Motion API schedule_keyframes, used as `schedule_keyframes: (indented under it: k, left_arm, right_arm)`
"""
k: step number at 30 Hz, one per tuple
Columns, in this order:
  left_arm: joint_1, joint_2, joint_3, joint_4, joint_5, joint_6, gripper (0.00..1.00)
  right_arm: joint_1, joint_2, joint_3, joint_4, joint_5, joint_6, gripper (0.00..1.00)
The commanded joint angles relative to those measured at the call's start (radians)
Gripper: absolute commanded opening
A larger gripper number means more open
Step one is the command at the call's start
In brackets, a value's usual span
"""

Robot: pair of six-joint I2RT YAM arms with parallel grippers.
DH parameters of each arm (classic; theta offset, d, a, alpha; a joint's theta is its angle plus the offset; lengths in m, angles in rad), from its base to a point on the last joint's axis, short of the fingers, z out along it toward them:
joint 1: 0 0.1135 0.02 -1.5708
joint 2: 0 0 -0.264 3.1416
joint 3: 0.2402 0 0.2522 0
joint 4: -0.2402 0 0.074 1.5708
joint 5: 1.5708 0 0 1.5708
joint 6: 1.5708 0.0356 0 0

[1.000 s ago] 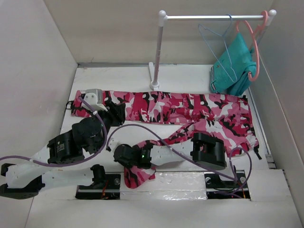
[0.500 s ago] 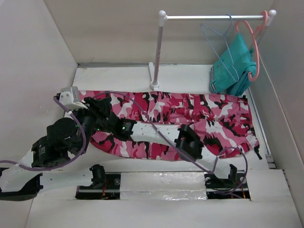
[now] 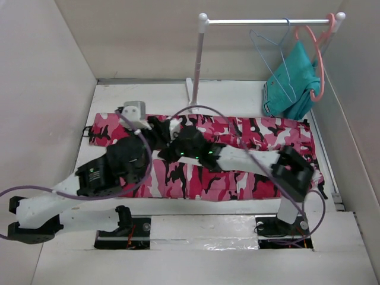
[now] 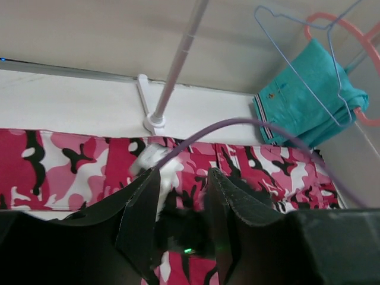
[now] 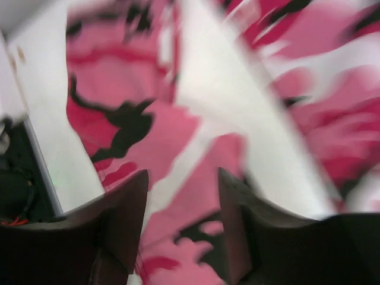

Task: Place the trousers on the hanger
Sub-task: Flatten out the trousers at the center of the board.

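The camouflage trousers (image 3: 237,178) lie flat across the table, both legs running left to right. They also show in the left wrist view (image 4: 71,160) and, blurred, in the right wrist view (image 5: 196,178). The light-blue wire hanger (image 3: 274,62) hangs empty on the rail at the back right, and shows in the left wrist view (image 4: 297,65). My left gripper (image 3: 155,126) is open and empty over the trousers' left part (image 4: 183,173). My right gripper (image 3: 170,134) is open and empty well above the fabric (image 5: 183,173), right beside the left gripper.
A white rail stand (image 3: 197,65) rises at the back centre, its foot against the trousers' far edge. A salmon-pink hanger (image 3: 319,65) with a teal garment (image 3: 291,83) hangs next to the wire hanger. Walls close in left, back and right.
The right gripper carried a trouser leg end from the near edge to the left; that leg now lies flat along the front. The right gripper is now open, mid-table. The left arm swung right.
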Motion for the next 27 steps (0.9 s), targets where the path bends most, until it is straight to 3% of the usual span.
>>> schedule_keyframes:
  k: [1,3,4,5,7,9,11,16,18,22,24,27]
  left_arm:
    - [0.023,0.111,0.015,0.119,0.076,0.006,0.35]
    - [0.090,0.203,0.029,0.138,0.211,-0.018,0.30]
    - [0.197,0.226,0.035,0.144,0.279,-0.063,0.28]
    - [0.256,0.243,0.022,0.165,0.354,-0.078,0.26]
    - [0.433,0.269,-0.040,0.248,0.529,-0.124,0.16]
    - [0.531,0.269,-0.078,0.262,0.658,-0.215,0.04]
    - [0.610,0.248,-0.165,0.260,0.668,-0.267,0.00]
    - [0.824,0.110,-0.390,0.139,0.726,-0.350,0.01]
    - [0.966,0.020,-0.466,0.095,0.729,-0.379,0.14]
    - [1.192,-0.096,-0.610,0.056,0.751,-0.374,0.26]
    - [1.290,-0.087,-0.640,0.085,0.795,-0.362,0.33]
    - [1.324,0.028,-0.624,0.088,0.788,-0.365,0.33]
  right_arm:
    - [-0.032,-0.303,-0.183,0.180,0.069,-0.013,0.38]
    - [-0.068,-0.411,-0.290,0.151,0.189,-0.007,0.17]
    - [-0.088,-0.463,-0.342,0.129,0.223,0.007,0.07]
    - [-0.112,-0.561,-0.433,0.096,0.261,0.026,0.02]
    - [-0.212,-0.660,-0.532,0.005,0.317,0.069,0.00]
    - [-0.275,-0.819,-0.701,0.002,0.298,0.076,0.00]
    - [-0.350,-0.915,-0.790,0.000,0.249,0.056,0.00]
    - [-0.401,-1.097,-0.911,-0.049,0.192,0.019,0.03]
    - [-0.410,-1.111,-0.914,-0.050,0.168,0.007,0.06]
    - [-0.410,-1.084,-0.895,-0.050,0.090,-0.021,0.10]
    - [-0.399,-1.078,-0.891,-0.052,0.085,-0.027,0.11]
    - [-0.390,-1.084,-0.897,-0.029,0.085,-0.032,0.14]
